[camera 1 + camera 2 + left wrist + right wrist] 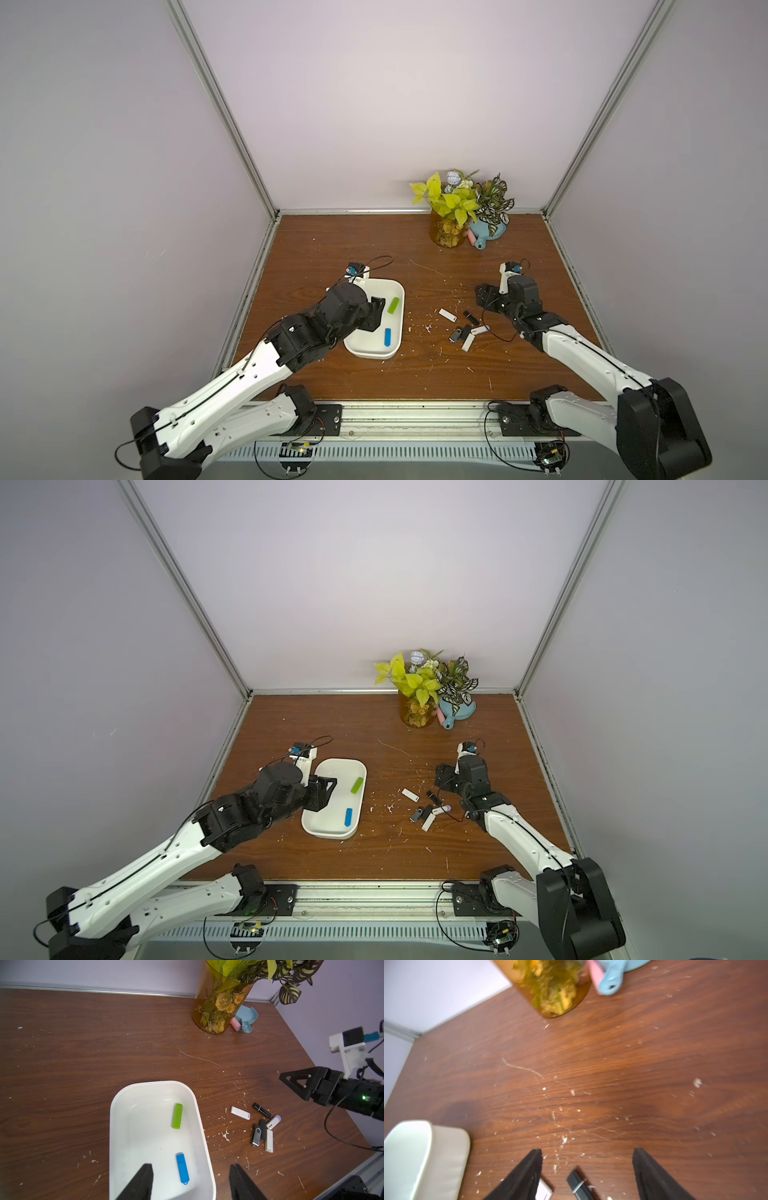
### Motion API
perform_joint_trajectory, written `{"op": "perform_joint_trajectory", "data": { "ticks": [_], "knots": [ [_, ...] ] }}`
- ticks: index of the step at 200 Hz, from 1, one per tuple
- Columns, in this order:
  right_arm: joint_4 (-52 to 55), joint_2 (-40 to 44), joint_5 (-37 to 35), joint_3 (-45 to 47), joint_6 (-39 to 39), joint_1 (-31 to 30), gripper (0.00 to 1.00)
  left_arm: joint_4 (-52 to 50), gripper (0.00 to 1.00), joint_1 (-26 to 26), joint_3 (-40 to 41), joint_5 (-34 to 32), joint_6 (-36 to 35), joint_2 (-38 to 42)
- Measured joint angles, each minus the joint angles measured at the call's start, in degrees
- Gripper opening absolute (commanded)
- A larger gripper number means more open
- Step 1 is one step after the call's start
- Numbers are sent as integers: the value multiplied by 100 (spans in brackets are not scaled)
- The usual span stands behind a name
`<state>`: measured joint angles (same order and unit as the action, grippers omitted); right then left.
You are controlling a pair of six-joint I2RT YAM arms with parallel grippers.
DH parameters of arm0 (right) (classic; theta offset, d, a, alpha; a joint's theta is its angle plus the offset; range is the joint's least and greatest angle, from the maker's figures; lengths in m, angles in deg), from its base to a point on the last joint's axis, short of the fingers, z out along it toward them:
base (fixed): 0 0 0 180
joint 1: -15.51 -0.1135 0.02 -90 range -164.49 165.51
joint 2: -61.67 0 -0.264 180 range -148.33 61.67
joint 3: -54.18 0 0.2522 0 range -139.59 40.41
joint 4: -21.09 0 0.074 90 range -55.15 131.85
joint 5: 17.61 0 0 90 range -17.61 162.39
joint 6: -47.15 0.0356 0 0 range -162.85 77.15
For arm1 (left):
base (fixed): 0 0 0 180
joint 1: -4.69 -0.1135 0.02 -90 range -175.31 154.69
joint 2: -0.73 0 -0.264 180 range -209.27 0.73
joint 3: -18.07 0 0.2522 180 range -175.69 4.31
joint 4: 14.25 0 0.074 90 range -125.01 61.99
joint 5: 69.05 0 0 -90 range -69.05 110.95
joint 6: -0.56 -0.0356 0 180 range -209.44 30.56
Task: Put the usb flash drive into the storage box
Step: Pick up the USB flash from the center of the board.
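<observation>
Fingers (143, 1180) of the left claw (191, 1167) stood spread, black and wedge-shaped, gripping nothing, over the storage box (116, 1126), a shallow white plastic tray with rounded corners and a smooth low rim. Inside it lay two slim plastic sticks, well apart: a blue flash drive (182, 1168) with a small loop at one end, and a green flash drive (177, 1115).

The right claw (587, 1151) was likewise spread and empty above the worktop (83, 1053), brown wood grain, scratched and flecked with white crumbs. In the right wrist view a glossy black flash drive (579, 1186) lay on the wood between its fingers, with a white flash drive (240, 1113) near it. Close by lay a black and silver swivel drive (256, 1135), a long white drive (269, 1140) and a rounded white drive (273, 1122) with a lilac tip.

At the back stood an amber glass vase (216, 1009), cylindrical, holding flowers and leaves, with a pale blue pot (247, 1018) just beside it.
</observation>
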<state>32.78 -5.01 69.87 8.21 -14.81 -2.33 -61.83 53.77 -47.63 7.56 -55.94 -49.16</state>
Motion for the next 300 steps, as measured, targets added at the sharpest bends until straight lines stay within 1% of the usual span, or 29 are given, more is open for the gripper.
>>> {"op": "perform_joint_trajectory", "data": {
  "ticks": [17,41,48,62,104,148,189,234,300],
  "knots": [
    [256,-374,48,-238,-146,-107,79,-168,61,0,101,-28,-138,284],
    [680,-820,120,-348,-282,-278,78,-278,64,0,398,-245,-197,785],
    [804,-931,131,-376,-315,-334,76,-302,64,0,487,-286,-201,929],
    [981,-1147,140,-431,-391,-426,67,-356,64,0,586,-361,-205,1108],
    [1311,-1718,81,-715,-546,-647,63,-348,65,0,619,-450,-214,1182],
    [1408,-1788,-76,-785,-575,-813,55,-330,66,0,651,-496,-219,1036],
    [1602,-1786,-433,-789,-525,-1032,48,-328,66,0,693,-566,-219,1062],
    [1716,-1797,-601,-798,-476,-1110,27,-330,66,0,695,-619,-219,986],
    [1840,-1934,-608,-1025,-424,-1182,15,-330,66,0,702,-640,-219,1001]
  ]
}}
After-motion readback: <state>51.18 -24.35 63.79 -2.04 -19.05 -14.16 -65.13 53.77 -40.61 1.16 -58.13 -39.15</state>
